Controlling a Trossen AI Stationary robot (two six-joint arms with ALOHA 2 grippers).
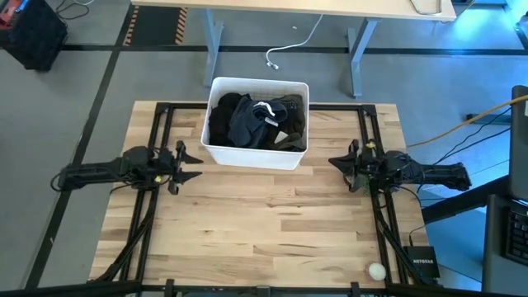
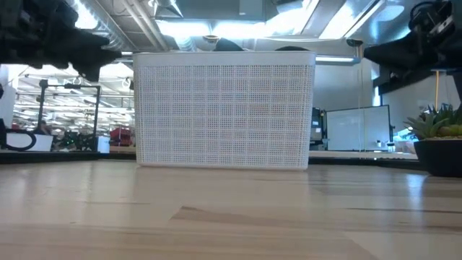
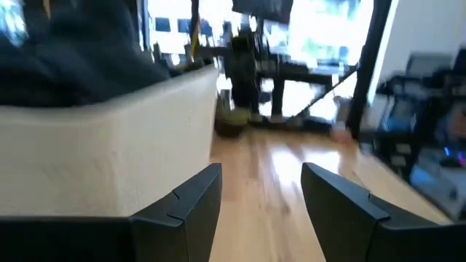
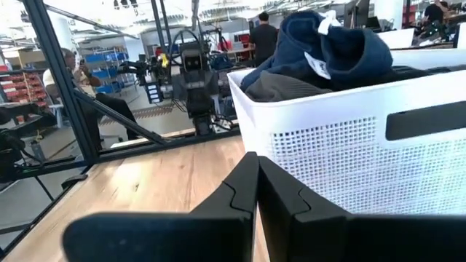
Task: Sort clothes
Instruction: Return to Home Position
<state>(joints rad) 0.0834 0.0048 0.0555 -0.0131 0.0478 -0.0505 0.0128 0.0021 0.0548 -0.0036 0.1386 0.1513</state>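
The clothes [image 1: 257,121], dark navy, black and olive pieces with a white drawstring, lie heaped inside the white plastic bin [image 1: 216,150] at the table's far middle. They show above the bin's rim in the right wrist view [image 4: 320,54] and dimly in the left wrist view [image 3: 65,58]. My left gripper [image 1: 194,161] hovers left of the bin, open and empty; its fingers [image 3: 196,200] stand apart. My right gripper [image 1: 334,162] hovers right of the bin, shut and empty [image 4: 256,182].
The bin [image 2: 224,115] stands on the wooden table [image 1: 264,231], which has bare wood in front of it. A small white ball [image 1: 377,270] and a black box [image 1: 422,262] lie at the near right corner. People show in the room beyond [image 4: 263,36].
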